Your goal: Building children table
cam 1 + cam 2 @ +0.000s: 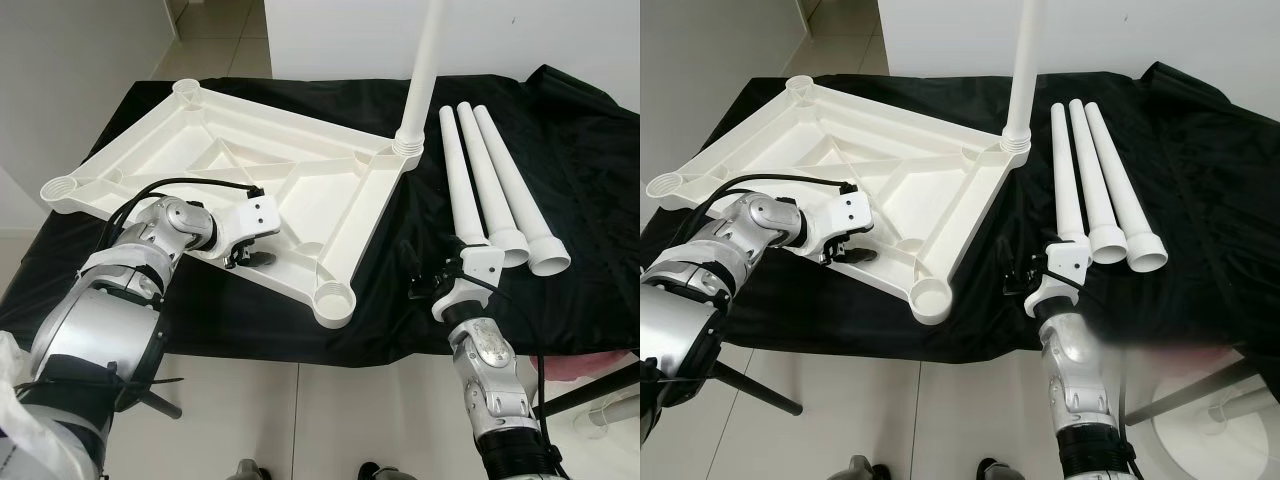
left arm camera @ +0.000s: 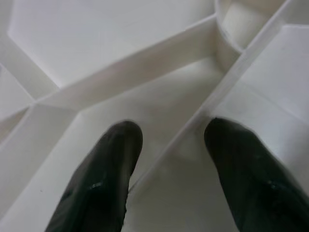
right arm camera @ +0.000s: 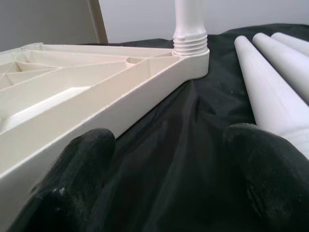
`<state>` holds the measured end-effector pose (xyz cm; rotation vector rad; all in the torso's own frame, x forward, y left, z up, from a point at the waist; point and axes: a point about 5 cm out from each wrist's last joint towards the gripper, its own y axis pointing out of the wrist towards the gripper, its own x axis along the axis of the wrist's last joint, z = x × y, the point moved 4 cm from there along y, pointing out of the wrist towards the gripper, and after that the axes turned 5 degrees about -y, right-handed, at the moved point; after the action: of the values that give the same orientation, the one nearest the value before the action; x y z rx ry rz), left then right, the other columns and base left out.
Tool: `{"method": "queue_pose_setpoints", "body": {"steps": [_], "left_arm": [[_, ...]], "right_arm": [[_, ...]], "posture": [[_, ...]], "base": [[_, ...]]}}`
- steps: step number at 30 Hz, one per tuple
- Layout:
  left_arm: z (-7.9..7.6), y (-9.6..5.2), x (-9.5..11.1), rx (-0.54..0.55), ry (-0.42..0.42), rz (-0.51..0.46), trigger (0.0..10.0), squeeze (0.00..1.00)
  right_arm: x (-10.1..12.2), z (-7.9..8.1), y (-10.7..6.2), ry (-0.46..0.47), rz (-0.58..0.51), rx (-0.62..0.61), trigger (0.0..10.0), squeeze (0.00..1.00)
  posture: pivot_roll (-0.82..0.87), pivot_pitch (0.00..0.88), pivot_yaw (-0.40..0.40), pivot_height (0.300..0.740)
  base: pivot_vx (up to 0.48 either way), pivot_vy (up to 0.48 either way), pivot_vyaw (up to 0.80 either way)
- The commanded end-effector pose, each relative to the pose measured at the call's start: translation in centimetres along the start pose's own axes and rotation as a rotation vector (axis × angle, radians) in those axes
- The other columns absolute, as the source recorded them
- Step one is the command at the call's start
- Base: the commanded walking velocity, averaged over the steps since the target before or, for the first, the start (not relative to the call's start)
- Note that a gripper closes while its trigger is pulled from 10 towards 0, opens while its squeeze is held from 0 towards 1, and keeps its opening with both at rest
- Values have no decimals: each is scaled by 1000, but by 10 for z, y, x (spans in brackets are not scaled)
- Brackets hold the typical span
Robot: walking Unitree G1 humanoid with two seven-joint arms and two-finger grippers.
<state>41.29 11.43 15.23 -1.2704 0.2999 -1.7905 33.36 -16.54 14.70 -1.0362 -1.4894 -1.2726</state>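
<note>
Bracing the upturned white tabletop (image 1: 250,180) on the black cloth (image 1: 560,180), one leg (image 1: 425,70) standing in its far right corner socket.
Left gripper (image 2: 169,159) is inside the tabletop near its front edge, fingers spread astride a rib. Right gripper (image 3: 169,159) hovers low over the cloth, fingers spread, holding nothing, between the tabletop's right edge and three loose legs (image 1: 490,190) lying side by side.
</note>
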Motion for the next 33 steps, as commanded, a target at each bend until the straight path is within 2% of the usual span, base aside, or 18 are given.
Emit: {"method": "queue_pose_setpoints", "body": {"steps": [1, 5, 6, 9, 10, 22, 27, 29, 33], "left_arm": [[-18, 8, -22, -63, -59, 68, 10000, 0], [-20, 11, -23, -49, -116, 68, 10000, 0], [-21, 11, -24, -54, -131, 70, 5529, 0], [-21, 11, -24, -59, -139, 71, 5529, 0], [-22, 11, -24, -68, -158, 66, 0, 0], [-23, 8, -27, -92, -187, 62, 0, 0], [-23, 5, -27, -95, -196, 26, 0, 0], [-23, 6, -21, -99, -214, -29, 0, 0], [-23, 7, -16, -95, -209, -69, 0, 0]], "right_arm": [[-6, 2, -4, -3, 28, -2, 10000, 0], [-8, 3, -13, 0, 47, -8, 10000, 0], [-8, 3, -15, -1, 50, -8, 10000, 0], [-8, 3, -16, -1, 51, -9, 10000, 0], [-8, 3, -16, -3, 54, -10, 10000, 0], [-9, 3, -15, -3, 65, -11, 10000, 0], [-8, 3, -11, -1, 62, -15, 10000, 0], [-7, 2, -11, -1, 60, -18, 10000, 0], [-8, 2, -8, -2, 59, -19, 10000, 0]], "posture": [[-98, 177, 70, 740], [-115, 196, 74, 740], [-116, 200, 75, 740], [-117, 200, 73, 740], [-115, 203, 72, 740], [-104, 200, 71, 740], [-98, 190, 71, 740], [-94, 182, 74, 740], [-89, 175, 70, 740]], "base": [[0, 0, 0], [0, 0, 0], [0, 0, 0], [0, 0, 0], [0, 0, 0], [0, 0, 0], [0, 0, 0], [0, 0, 0], [0, 0, 0]]}}
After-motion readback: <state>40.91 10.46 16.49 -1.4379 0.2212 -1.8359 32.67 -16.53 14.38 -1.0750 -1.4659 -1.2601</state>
